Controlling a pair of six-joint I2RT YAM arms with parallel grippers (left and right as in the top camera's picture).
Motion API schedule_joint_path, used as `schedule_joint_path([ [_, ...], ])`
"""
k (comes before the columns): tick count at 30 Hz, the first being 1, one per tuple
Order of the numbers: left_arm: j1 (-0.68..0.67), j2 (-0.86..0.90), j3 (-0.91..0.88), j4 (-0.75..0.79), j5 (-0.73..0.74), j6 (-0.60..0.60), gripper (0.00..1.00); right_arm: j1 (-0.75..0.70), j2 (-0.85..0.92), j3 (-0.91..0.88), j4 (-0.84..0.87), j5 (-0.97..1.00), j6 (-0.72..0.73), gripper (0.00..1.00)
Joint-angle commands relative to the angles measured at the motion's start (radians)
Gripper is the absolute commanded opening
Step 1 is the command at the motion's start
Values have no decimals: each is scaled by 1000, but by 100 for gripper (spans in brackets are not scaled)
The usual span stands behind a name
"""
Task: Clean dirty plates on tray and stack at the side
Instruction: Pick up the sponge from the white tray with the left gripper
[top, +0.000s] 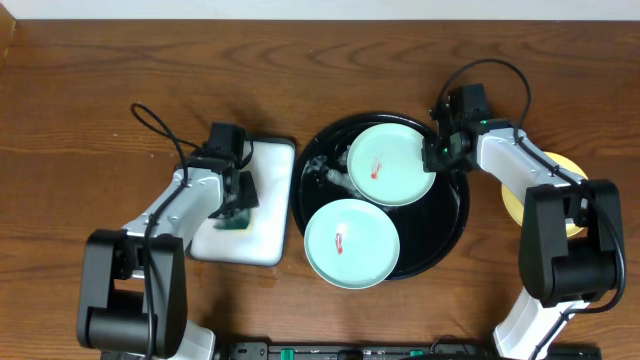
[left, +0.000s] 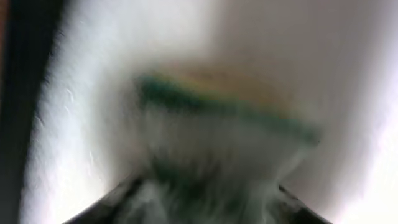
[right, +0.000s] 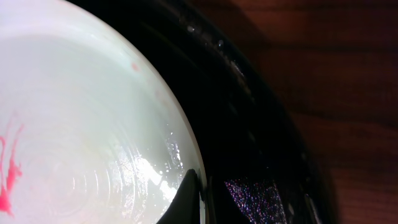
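The black tray (top: 455, 215) holds two mint green plates, each with a red smear: a far one (top: 385, 165) and a near one (top: 350, 243). A yellow plate (top: 558, 165) lies on the table to the right of the tray, partly under my right arm. My right gripper (top: 437, 155) is shut on the far plate's right rim. In the right wrist view one finger (right: 199, 196) lies on the plate (right: 81, 112) beside the tray wall (right: 249, 124). My left gripper (top: 237, 205) is down on a green sponge (top: 235, 222). The left wrist view is blurred, with the sponge (left: 224, 109) between the fingers (left: 199, 199).
The sponge lies in a white rectangular sponge dish (top: 265, 170) just left of the tray. Wet streaks shine on the tray floor near the far plate. Arm cables loop over the table at the back on both sides.
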Motion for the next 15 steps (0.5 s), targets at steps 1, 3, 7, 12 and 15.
schedule_joint_path([
  [1, -2, -60, 41, -56, 45, 9, 66, 7, 35, -18, -25, 17, 5, 1],
  [3, -2, -101, 47, -71, 45, 9, 71, 7, 35, -18, -25, 17, 5, 1],
  [7, -2, -161, 47, -104, 41, 9, 71, 7, 35, -18, -25, 16, 5, 1],
  [12, -2, -148, 29, -115, -6, 9, 71, 7, 35, -18, -26, 16, 5, 1],
  [15, -2, -121, 3, -90, -23, 9, 71, 7, 35, -18, -29, 16, 5, 1],
])
